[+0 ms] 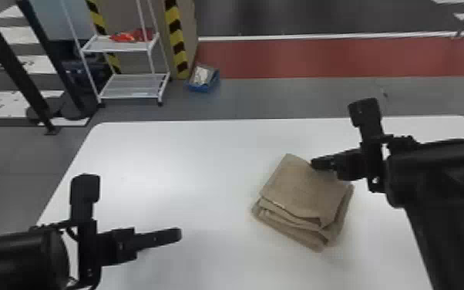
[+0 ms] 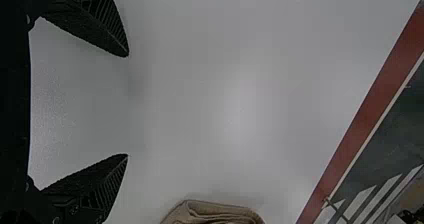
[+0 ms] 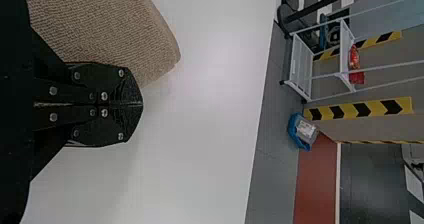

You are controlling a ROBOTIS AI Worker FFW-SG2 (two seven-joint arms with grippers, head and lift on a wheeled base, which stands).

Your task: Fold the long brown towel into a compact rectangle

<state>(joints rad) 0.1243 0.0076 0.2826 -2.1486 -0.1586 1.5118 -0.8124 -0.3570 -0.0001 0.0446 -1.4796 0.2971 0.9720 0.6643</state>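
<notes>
Beyond the towel (image 1: 300, 189), and more to the left side, a white rack (image 1: 133, 88) stands on the grey floor, with a blue bin (image 1: 203, 88) near it. Under the towel is the white counter (image 1: 204, 154). The towel lies there as a compact packet of several layers, so I judge the folding is nearly finished, or maybe finished. On the near side of the towel, however, the layers do not meet exactly; the lower ones come out past the upper one. What is left, in my opinion, is only small work: to make these edges even and to press the packet flat. The right claw (image 3: 142, 104) is clenched, its fingers together, at the far right edge of the towel, and it seems to grasp nothing. The left claw (image 2: 127, 105) is released, its fingers wide apart, well to the left of the towel.
</notes>
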